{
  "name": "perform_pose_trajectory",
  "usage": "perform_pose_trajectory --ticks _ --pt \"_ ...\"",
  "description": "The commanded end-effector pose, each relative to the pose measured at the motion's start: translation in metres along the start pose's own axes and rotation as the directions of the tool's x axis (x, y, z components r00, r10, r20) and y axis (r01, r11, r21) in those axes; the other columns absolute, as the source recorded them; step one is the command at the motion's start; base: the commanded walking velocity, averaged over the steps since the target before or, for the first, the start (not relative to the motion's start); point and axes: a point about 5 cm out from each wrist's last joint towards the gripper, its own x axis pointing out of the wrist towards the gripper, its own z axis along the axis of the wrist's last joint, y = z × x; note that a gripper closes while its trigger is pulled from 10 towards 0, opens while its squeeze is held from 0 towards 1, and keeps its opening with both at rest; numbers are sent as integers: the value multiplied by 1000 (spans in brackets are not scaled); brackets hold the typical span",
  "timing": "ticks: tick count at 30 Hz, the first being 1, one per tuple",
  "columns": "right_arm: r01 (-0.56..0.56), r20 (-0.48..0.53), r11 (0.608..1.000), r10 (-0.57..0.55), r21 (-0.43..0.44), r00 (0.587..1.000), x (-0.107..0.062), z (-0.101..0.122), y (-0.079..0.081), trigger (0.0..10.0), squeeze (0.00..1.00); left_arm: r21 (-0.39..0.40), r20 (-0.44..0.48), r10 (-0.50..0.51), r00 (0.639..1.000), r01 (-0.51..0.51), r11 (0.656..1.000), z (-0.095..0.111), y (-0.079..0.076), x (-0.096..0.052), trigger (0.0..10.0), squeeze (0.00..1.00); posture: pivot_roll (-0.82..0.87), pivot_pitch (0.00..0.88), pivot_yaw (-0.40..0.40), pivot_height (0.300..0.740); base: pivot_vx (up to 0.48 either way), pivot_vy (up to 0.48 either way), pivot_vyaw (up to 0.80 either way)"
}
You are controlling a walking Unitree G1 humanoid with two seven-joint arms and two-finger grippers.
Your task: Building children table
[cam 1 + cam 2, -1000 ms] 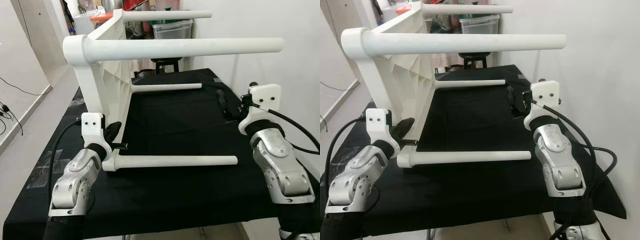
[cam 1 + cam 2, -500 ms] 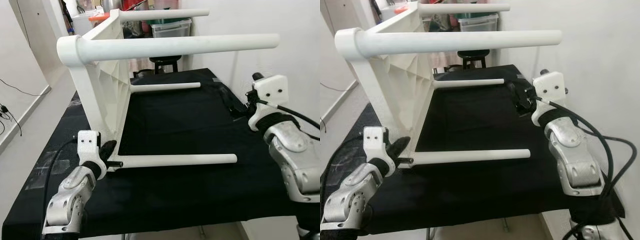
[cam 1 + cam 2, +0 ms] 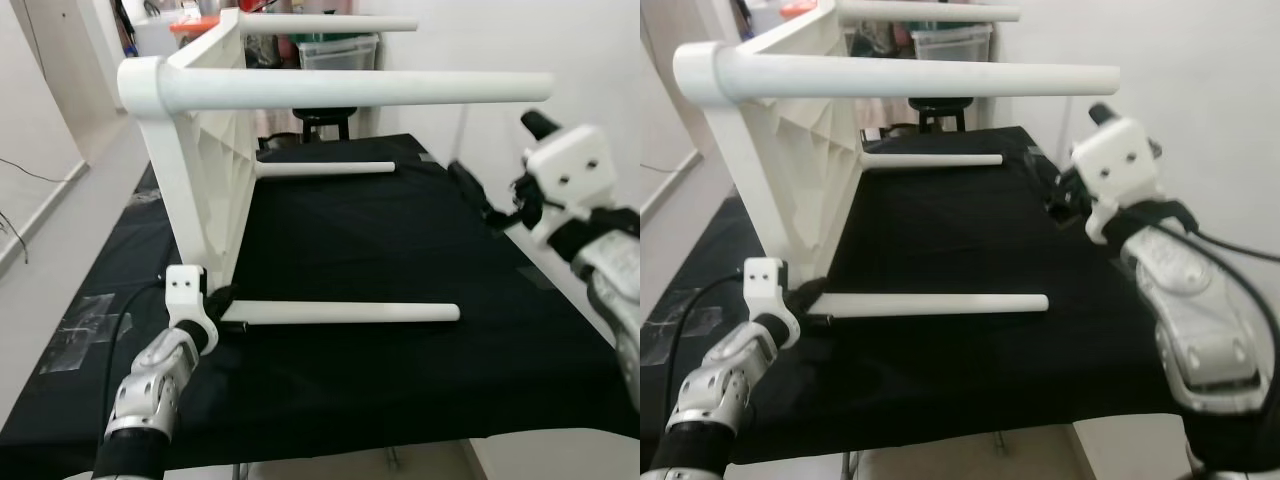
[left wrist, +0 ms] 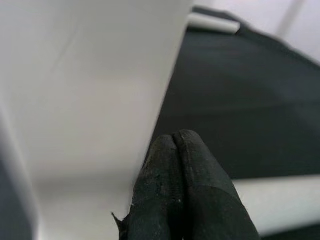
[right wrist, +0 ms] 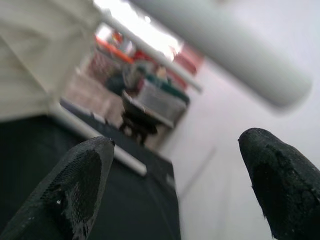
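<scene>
Four legs: you have the children table [image 3: 205,170] lying on its side on the black table [image 3: 400,260], all legs fitted.
Left gripper [image 3: 228,300]: fingers [image 4: 175,195] pressed together at the base of the near leg [image 3: 340,313].
Right gripper [image 3: 475,195]: fingers [image 5: 80,175] spread, empty, raised near the upper leg [image 3: 350,90].
Risk: push from below and you may tip it, since only its edge and two legs bear on the cloth.
</scene>
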Motion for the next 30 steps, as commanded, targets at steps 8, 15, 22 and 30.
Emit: perform_pose_trajectory --ticks 8,15,22,30 --pt "209 196 952 -166 -223 966 10 42 -32 10000 0 -9 64 -76 995 77 997 8 -18 15 10000 0 -230 71 30 740 0 0 0" --pt "41 311 939 71 -341 948 27 68 -4 10000 0 -20 80 -69 994 71 997 7 -18 18 10000 0 -217 61 24 740 0 0 0" --pt "-5 368 918 164 -397 915 48 86 8 10000 0 -29 91 -40 995 43 999 7 -11 16 10000 0 -217 61 19 740 0 0 0" --pt "-66 388 881 273 -469 880 72 99 24 10000 0 -33 103 -33 994 37 999 5 -11 17 10000 0 -214 59 12 740 0 0 0"
